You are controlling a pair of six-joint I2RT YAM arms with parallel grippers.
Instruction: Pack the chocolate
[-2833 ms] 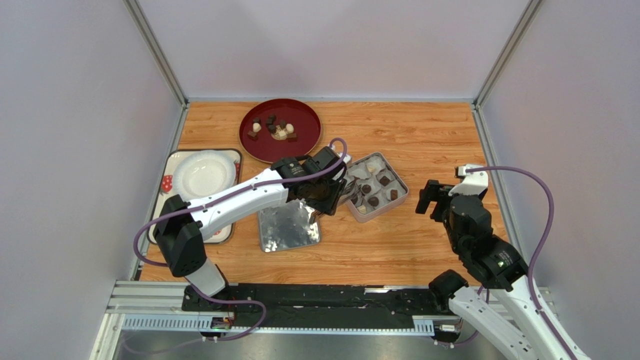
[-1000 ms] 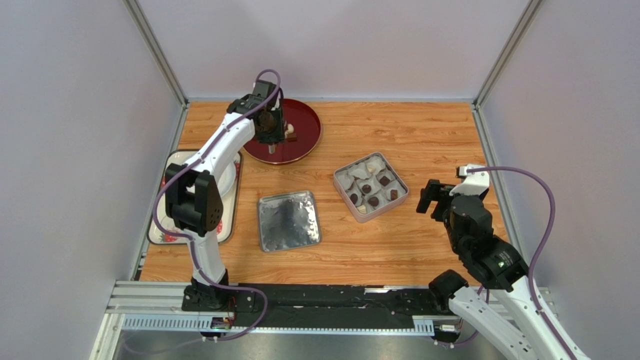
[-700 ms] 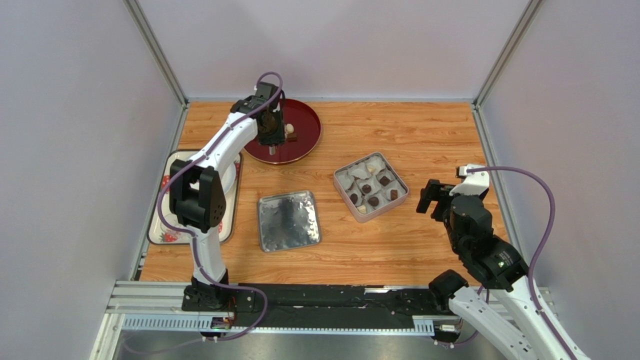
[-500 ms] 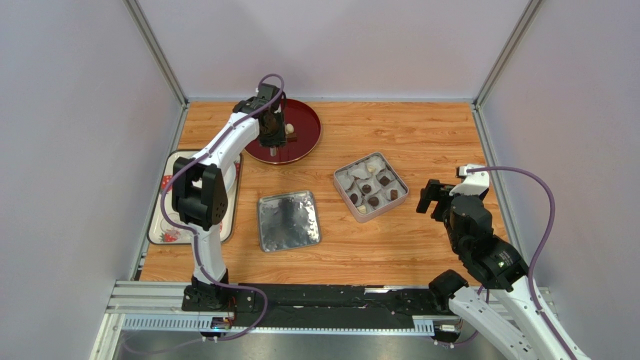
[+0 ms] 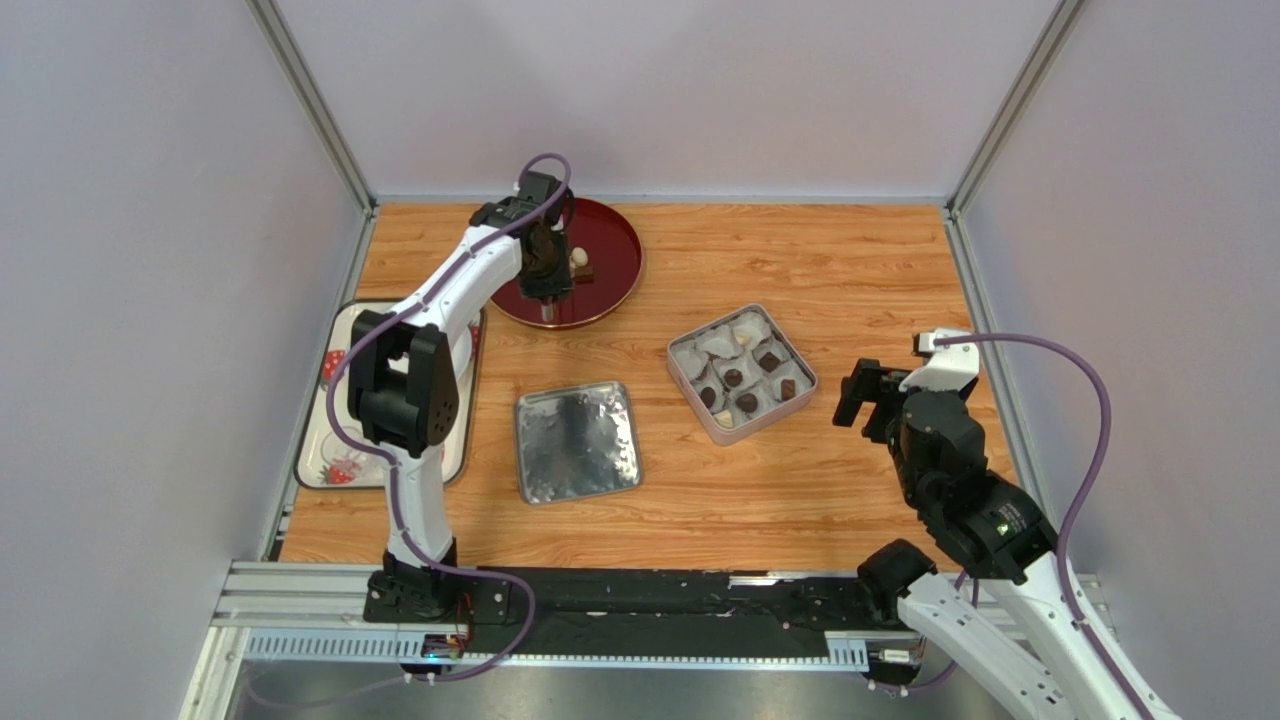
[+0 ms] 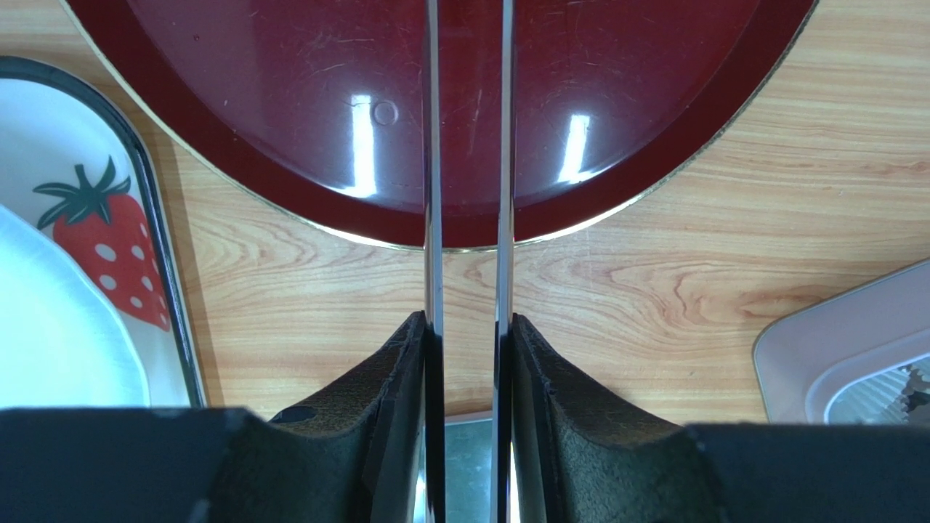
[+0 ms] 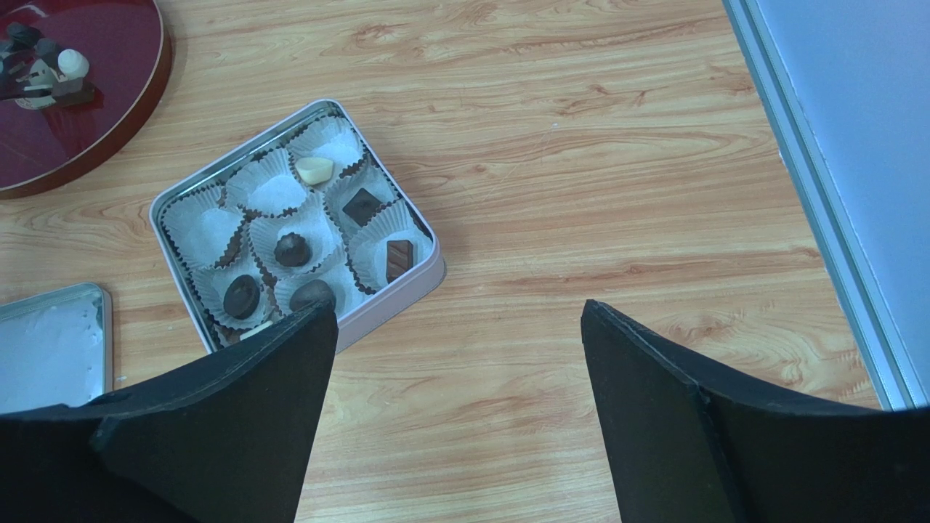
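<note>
Several dark and cream chocolate pieces [image 5: 577, 267] lie on the round red plate [image 5: 609, 240]; they also show in the right wrist view [image 7: 44, 68]. More pieces [image 7: 290, 250] sit in white paper cups in the square tin [image 5: 798, 399]. My left gripper [image 5: 544, 279] hangs over the plate's near left part. It is shut on thin metal tongs [image 6: 432, 163] whose tips are out of view; nothing shows between the blades. My right gripper [image 7: 458, 316] is open and empty, right of the tin [image 7: 393, 307].
The tin's silver lid [image 5: 576, 441] lies flat, near and left of the tin. A strawberry-print tray [image 5: 334, 450] with a white dish [image 5: 394, 348] lies at the left edge. Grey walls close in the table.
My left arm has swung from the tin to the red plate, then crept slightly right over it. The right arm has not moved.
</note>
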